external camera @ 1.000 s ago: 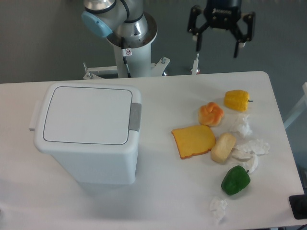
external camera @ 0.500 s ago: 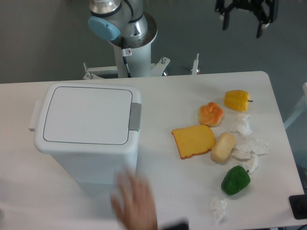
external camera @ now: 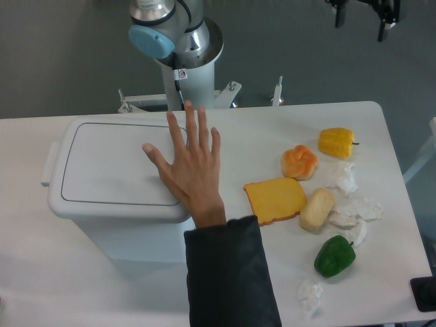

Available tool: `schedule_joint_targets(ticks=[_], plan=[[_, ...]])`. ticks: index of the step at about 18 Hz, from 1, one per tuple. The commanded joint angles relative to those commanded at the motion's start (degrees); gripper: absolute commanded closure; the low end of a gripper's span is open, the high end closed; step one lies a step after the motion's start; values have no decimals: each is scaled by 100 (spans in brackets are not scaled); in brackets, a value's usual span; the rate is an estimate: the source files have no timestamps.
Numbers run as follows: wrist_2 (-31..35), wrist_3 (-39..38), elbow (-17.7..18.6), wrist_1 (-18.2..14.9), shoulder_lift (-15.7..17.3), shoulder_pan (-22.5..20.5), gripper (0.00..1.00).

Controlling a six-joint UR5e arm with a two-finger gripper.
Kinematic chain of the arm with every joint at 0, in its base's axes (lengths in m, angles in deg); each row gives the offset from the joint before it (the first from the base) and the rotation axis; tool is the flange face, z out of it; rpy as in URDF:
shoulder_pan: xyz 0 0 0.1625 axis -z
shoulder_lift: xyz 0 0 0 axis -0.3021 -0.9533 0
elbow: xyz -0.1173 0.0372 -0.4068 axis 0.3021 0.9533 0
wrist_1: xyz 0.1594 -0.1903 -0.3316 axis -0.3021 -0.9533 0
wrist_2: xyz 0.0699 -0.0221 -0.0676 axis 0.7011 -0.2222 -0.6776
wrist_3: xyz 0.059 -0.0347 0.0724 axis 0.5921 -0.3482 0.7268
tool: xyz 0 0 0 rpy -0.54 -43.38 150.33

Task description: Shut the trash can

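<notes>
The trash can (external camera: 122,204) is standing on the left part of the desk (external camera: 231,279), its flat lid lying level with the rim, so it is looking shut already. A person's hand (external camera: 191,167), reaching in from the near edge in a dark sleeve, is lying flat across the right side of that lid, fingers spread and covering the spot where a latch would sit. The pincer (external camera: 360,12) is hanging high at the far right, well apart from the bin, with only its two finger ends showing at the top edge; they are standing apart with nothing between them.

The bin is looking like thin rigid plastic: light for its bulk, smooth and a bit slippery, likely to slide or tip if pushed sideways. A lid like this is best handled by pressing straight down on its flat top near the free right edge, not by gripping.

To the right are lying a slice of bread (external camera: 276,199), a yellow pepper (external camera: 336,142), a green pepper (external camera: 334,256) and crumpled tissues (external camera: 354,210).
</notes>
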Motion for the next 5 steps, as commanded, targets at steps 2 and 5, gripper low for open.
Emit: schedule_joint_targets(ticks=[2, 5], plan=[[-9, 0, 0, 0, 18, 0, 0], [-26, -9, 9, -9, 18, 0, 0]])
